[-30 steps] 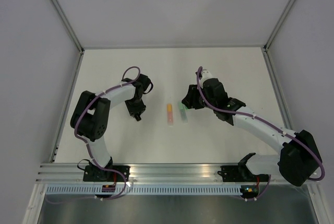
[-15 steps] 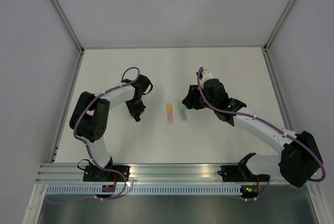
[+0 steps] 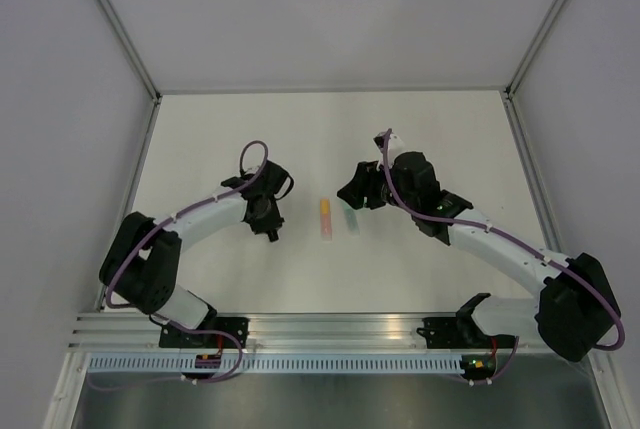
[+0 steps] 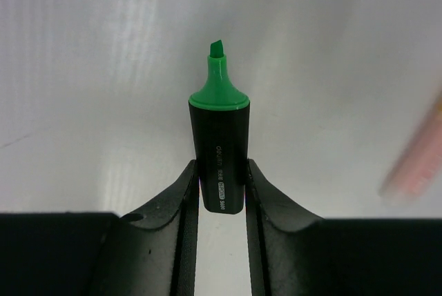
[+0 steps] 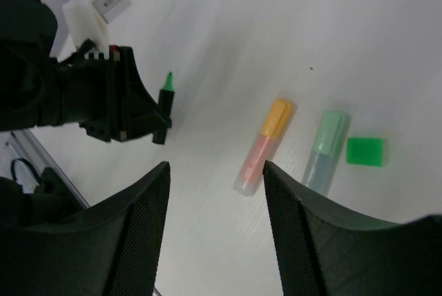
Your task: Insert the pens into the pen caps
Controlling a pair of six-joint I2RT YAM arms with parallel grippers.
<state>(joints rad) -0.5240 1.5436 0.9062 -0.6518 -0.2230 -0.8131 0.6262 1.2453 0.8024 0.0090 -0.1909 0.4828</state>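
My left gripper (image 4: 222, 172) is shut on the black-barrelled pen (image 4: 221, 158), whose uncapped green tip points away from me above the table. In the top view this gripper (image 3: 270, 229) is left of the two lying pens. An orange pen (image 5: 264, 148) and a pale pen with a green end (image 5: 324, 152) lie side by side; both show in the top view, orange (image 3: 326, 217) and pale (image 3: 351, 220). A loose bright green cap (image 5: 364, 151) lies beside the pale pen. My right gripper (image 5: 215, 172) is open and empty, hovering above the pens.
The white table (image 3: 420, 129) is bounded by grey walls with metal frame posts at the back corners. A metal rail (image 3: 330, 329) runs along the near edge by the arm bases. My left gripper with its pen also shows in the right wrist view (image 5: 163, 113).
The left arm has swung its elbow down and to the left, and its gripper with the black pen has shifted slightly nearer. The right gripper has edged left over the pens.
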